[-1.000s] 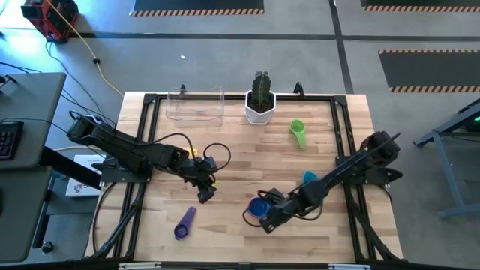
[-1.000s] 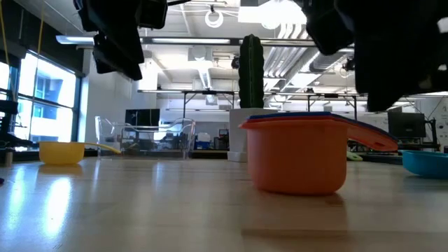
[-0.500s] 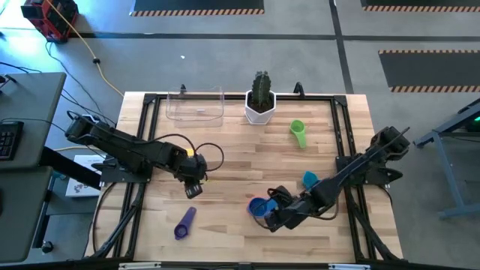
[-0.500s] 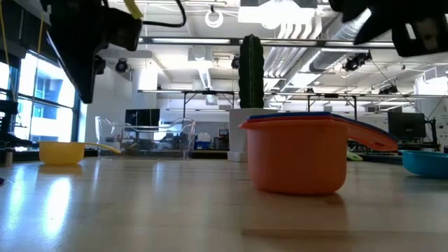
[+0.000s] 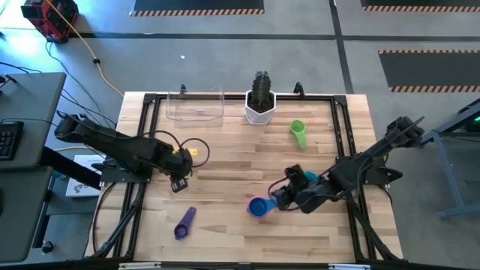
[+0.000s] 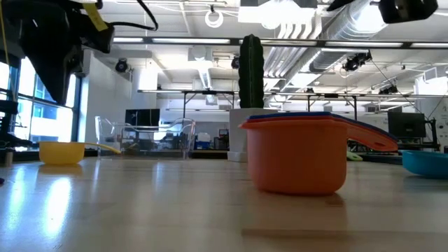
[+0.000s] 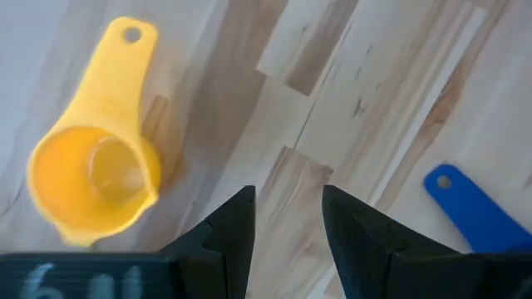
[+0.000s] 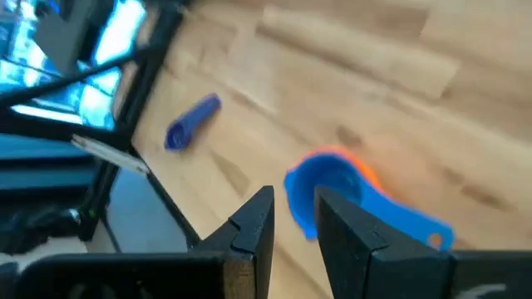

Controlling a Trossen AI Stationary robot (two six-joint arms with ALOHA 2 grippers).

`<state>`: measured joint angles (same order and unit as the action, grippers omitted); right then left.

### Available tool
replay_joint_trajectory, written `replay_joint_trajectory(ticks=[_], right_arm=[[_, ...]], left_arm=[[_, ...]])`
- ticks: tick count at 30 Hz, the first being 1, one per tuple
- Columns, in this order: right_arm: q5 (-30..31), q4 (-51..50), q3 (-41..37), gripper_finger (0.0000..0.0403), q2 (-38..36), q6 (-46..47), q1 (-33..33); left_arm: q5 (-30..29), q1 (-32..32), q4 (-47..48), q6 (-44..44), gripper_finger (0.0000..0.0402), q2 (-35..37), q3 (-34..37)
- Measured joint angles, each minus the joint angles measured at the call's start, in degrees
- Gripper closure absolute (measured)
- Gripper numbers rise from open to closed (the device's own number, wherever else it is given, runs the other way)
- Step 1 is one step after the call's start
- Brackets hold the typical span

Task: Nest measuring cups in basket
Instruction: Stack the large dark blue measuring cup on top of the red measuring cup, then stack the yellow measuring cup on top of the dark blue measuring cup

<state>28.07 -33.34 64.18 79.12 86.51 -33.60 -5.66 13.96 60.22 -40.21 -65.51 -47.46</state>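
Two grippers hang empty over the table: our left gripper [image 7: 287, 220], jaws narrowly apart, near the yellow cup [image 7: 91, 178]; our right gripper [image 8: 291, 218], jaws also narrowly parted, beside the blue cup [image 5: 259, 207] nested in orange. We see the clear basket [image 5: 196, 104] at the far edge, its contents hard to make out.

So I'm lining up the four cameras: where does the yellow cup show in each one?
High view: yellow cup left of centre, mostly hidden by the left hand.
Low view: far left on the table.
Left wrist view: in full, beyond the fingers.
Right wrist view: not in it.
Shared landmark: the blue cup, nested in an orange one, shows in high, low and right wrist views.
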Motion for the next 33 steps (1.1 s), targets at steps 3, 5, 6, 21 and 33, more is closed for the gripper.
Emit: replay_joint_trajectory(ticks=[3, 5, 6, 21, 33], right_arm=[[3.6, -2.3, 0.0, 0.0323, -2.7, -0.6, 0.2], [4.9, -3.8, 0.0, 0.0323, -4.3, -1.4, 0.7], [5.2, -4.5, 0.0, 0.0323, -5.1, -1.7, 1.0], [5.6, -16.0, 0.0, 0.0323, -10.3, -3.0, 5.9], [-1.2, -19.2, 0.0, 0.0323, -10.2, -6.0, 11.5]], left_arm=[[-0.1, -1.0, -0.3, 0.5, 0.0271, 2.8, 1.3], [-0.1, -1.8, 0.1, 1.8, 0.0271, 4.8, 1.9], [-0.1, -2.2, -0.2, 2.3, 0.0271, 5.5, 2.2], [0.1, -14.1, 2.2, 12.4, 0.0271, 6.9, 2.7], [0.6, -21.3, 2.8, 3.2, 0.0271, -2.0, 2.7]])
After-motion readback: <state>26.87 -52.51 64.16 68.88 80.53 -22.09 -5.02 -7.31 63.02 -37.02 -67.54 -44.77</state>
